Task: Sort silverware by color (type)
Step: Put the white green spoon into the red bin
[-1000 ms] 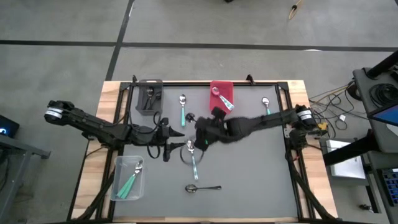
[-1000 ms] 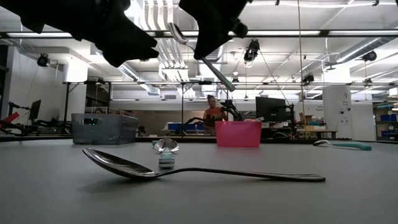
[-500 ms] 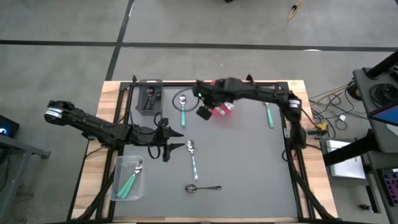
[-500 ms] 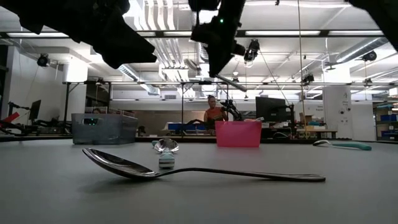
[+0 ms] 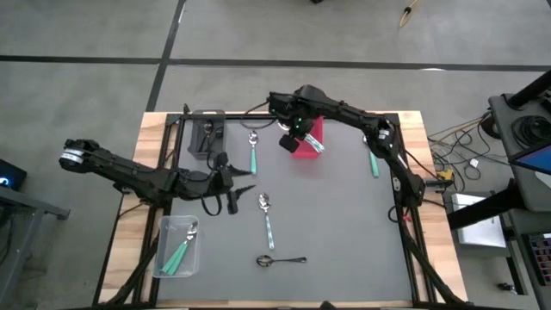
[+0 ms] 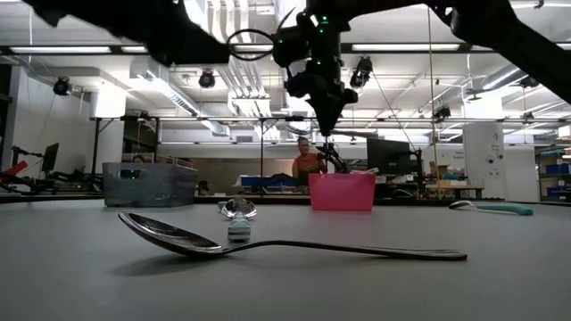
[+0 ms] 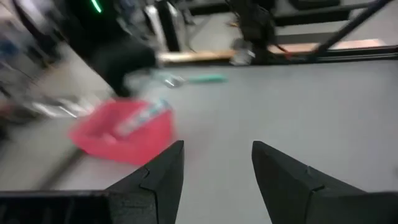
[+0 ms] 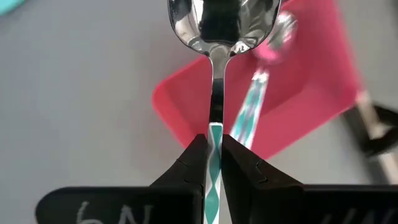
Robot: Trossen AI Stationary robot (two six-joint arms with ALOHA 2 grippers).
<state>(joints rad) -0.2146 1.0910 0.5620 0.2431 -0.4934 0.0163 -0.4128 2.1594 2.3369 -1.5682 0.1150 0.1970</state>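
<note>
The right arm has swung clear across from mid-table to the far edge, and now the right gripper [image 5: 291, 136] hangs over the red bin [image 5: 310, 146], fingers pinched on the teal-patterned handle of a spoon [image 8: 214, 74], bowl pointing out ahead of the fingers. From the wrist you see that bowl right over the bin's rim, with another teal-handled spoon [image 8: 249, 115] already lying inside; that looks like why it's carried here, matching like with like. I'd say a release comes next, though the bowl sits near the bin's edge, so a little more travel inward might be wise. The left gripper [image 5: 231, 182] waits high at the table's left-middle, fingers spread wide and empty, likely parked out of the way. Still loose on the mat: a teal spoon near the centre [image 5: 267, 217], one up by the grey bin [image 5: 253, 151], one by the right edge [image 5: 372, 159], and a dark spoon [image 6: 285, 241] nearest the front. The grey bin [image 5: 207, 133] holds dark pieces, and the clear bin [image 5: 176, 246] at front left holds teal-handled ones.
</note>
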